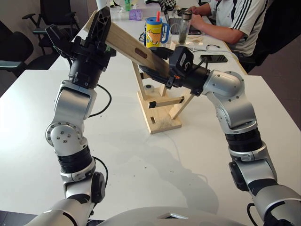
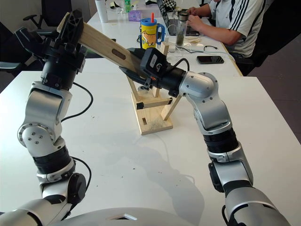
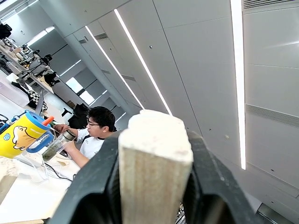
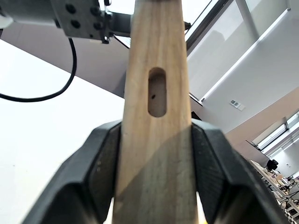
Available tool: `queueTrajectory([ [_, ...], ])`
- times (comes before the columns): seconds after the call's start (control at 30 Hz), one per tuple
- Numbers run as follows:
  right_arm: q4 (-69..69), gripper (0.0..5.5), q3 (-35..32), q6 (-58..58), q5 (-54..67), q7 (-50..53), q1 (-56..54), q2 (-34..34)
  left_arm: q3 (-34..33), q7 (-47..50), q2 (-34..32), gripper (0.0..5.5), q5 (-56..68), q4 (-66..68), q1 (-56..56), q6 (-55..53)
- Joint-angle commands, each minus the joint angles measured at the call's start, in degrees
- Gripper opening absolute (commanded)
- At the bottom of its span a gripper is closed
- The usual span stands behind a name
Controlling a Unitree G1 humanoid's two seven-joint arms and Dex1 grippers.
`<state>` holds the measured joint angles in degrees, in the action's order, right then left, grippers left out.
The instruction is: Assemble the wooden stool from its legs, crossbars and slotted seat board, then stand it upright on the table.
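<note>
Holds a loose slotted leg in the air above the leg frame [image 1: 162, 101], tilted, high end up and to the left of the frame, low end right over the leg tops. Cannot tell whether that low end touches the legs. Has one oval slot [image 4: 157, 92] in plain sight on the leg's face, between the two grips.

Clamps the high end with the left gripper [image 1: 101, 21], both black fingers pressed flat against the leg's sides. Clamps the low end with the right gripper [image 1: 157, 63] just above the frame, fingers [image 4: 105, 168] squeezed onto the two long edges.

Has the leg frame resting on the white table [image 1: 141, 165], flat wooden base down, legs slanting upward, a crossbar [image 1: 167, 101] between them.

Beyond the frame, on the far table: a yellow mug [image 1: 154, 32] with a blue handle, a bottle [image 1: 184, 26] beside it, and a phone [image 2: 210, 59] to the frame's right.
</note>
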<state>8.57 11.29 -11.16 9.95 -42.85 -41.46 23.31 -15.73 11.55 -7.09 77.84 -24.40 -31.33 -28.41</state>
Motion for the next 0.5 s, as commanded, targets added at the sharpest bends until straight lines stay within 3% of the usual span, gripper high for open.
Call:
queueTrajectory([
  [0.03, 0.7, 2.06, -1.9, -2.8, 1.3, 0.5, -1.0, -0.1, -1.0, 0.2, -0.8, 1.21, -1.4, 1.6, -1.1, 1.4],
  [0.07, 0.9, 2.42, -2.6, -3.4, 2.0, 0.6, -1.1, 0.0, -1.2, 0.1, -1.0, 1.19, -2.0, 2.4, -1.2, 1.5],
  [0.2, 2.6, 2.98, -6.7, -7.4, 5.1, 2.3, -1.6, 0.4, -2.0, 0.0, -2.9, 1.03, -7.3, 5.8, -1.6, 2.3],
  [0.5, 10.0, 3.02, -26.3, -29.0, 19.7, 15.5, 9.1, -0.5, -5.6, 1.9, -3.8, 1.03, -13.5, 7.9, 0.5, 4.0],
])
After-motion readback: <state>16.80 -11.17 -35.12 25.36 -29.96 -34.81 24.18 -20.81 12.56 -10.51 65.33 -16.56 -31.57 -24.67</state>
